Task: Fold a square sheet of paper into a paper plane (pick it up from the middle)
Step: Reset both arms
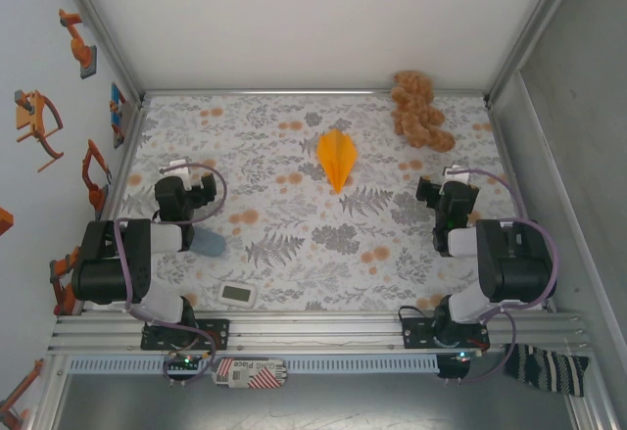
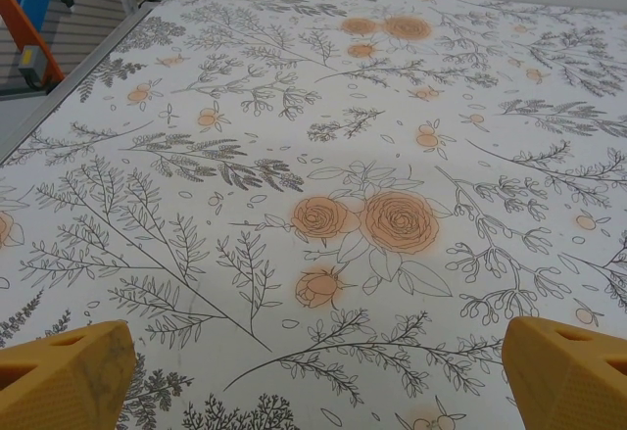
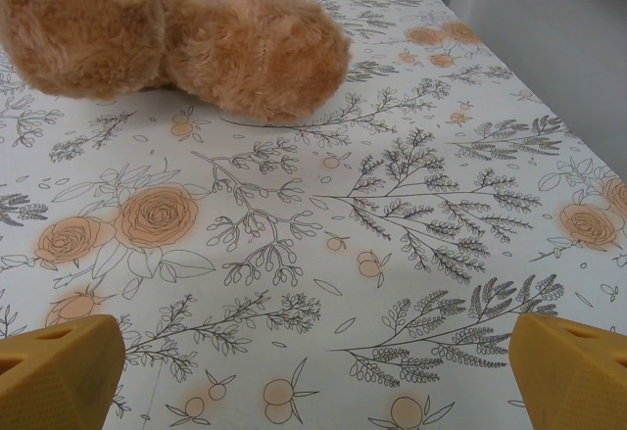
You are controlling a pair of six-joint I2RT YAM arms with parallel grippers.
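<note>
Cloth (image 1: 294, 254) with grey leaves and pale orange flowers covers the whole table. On it the two arms stand apart, one at each side, near the front edge. The left gripper (image 2: 313, 381) hangs low over bare cloth, its jaws spread wide with nothing between them. The right gripper (image 3: 313, 381) is the same, wide and without any load, and it looks toward the brown plush toy (image 1: 421, 109). This toy lies in the far right corner, out of the working place. The paper plane (image 1: 336, 159) lies flat in the middle of the far half, between the two grippers and well apart from both. It is a slim orange dart with a centre crease, its tip pointing toward the robot. Probably the folding is finished, and the arms stand at the sides so that the plane lies free. A small white device (image 1: 238, 295) rests near the front edge, beside the left arm.
</note>
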